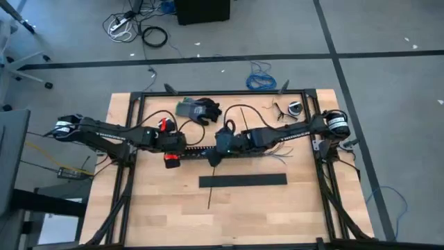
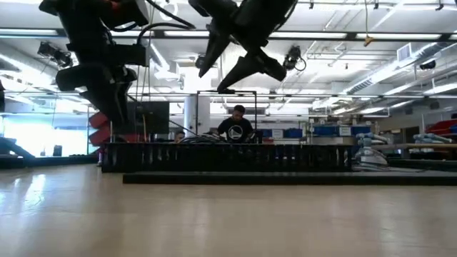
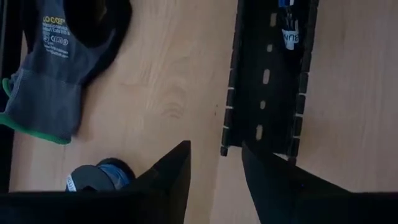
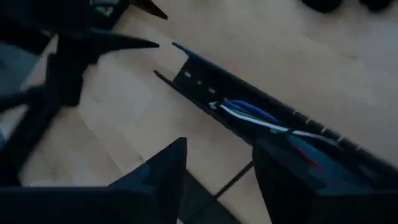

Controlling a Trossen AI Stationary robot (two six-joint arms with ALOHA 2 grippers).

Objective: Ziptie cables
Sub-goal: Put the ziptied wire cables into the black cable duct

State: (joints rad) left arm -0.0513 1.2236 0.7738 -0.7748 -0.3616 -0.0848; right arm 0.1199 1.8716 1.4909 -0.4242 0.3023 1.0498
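Both claws hover above the bench (image 1: 139,215) — left claw (image 3: 214,165) and right claw (image 4: 217,162) each spread apart, empty — while the cables (image 4: 252,117) lie inside the slotted duct (image 4: 205,84) between them.

Grey work glove (image 3: 46,62) with yellow brand print above cuff, not clearly readable

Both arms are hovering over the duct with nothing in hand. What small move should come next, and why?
Probably lower the right gripper onto the near end of the ziptie, in front of the slotted duct, and grip it. Its fingers are open and hang just above it, empty. The left gripper, also open and empty, hovers past the duct's end. One ziptie lies loose on the table, already running under the duct, so its end can be taken first.
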